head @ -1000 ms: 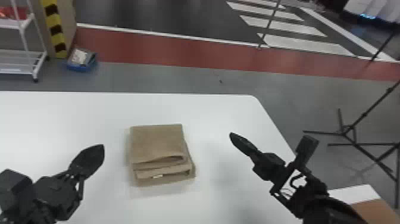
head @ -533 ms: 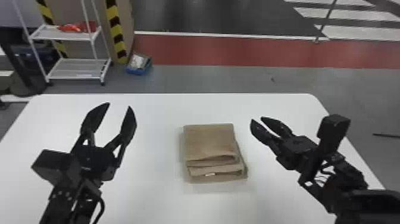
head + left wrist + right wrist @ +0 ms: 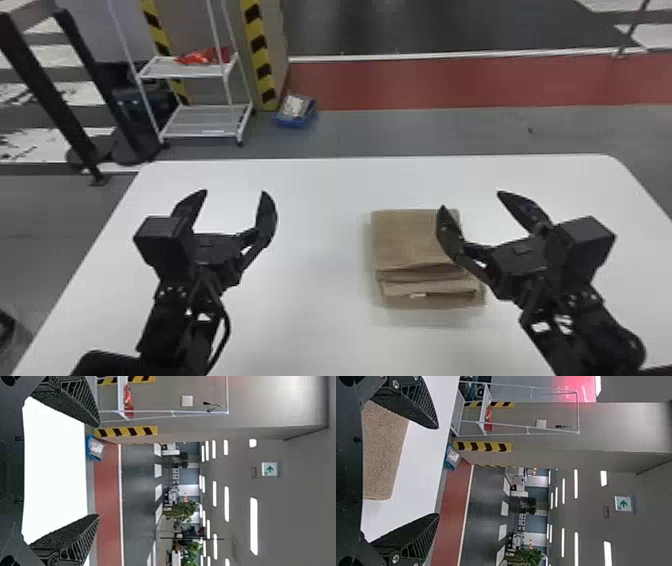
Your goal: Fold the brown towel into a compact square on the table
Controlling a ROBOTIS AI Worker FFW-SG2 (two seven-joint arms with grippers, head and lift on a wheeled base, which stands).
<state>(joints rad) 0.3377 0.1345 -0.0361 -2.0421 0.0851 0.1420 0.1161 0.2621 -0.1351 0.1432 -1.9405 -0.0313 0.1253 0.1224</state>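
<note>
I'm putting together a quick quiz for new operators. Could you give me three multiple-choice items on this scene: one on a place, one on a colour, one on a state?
1. Where is the towel?
A) On the shelf
B) On the table
C) Inside the box

2. What colour is the box on the floor?
A) Blue
B) Green
C) Yellow

3. What is the state of the left gripper?
A) Shut on the towel
B) Shut and empty
C) Open and empty

Answers:
1: B, the head view shows it folded on the white tabletop.
2: A, its blue wall shows beyond the table.
3: C, its fingers stand well apart with nothing between them.
</note>
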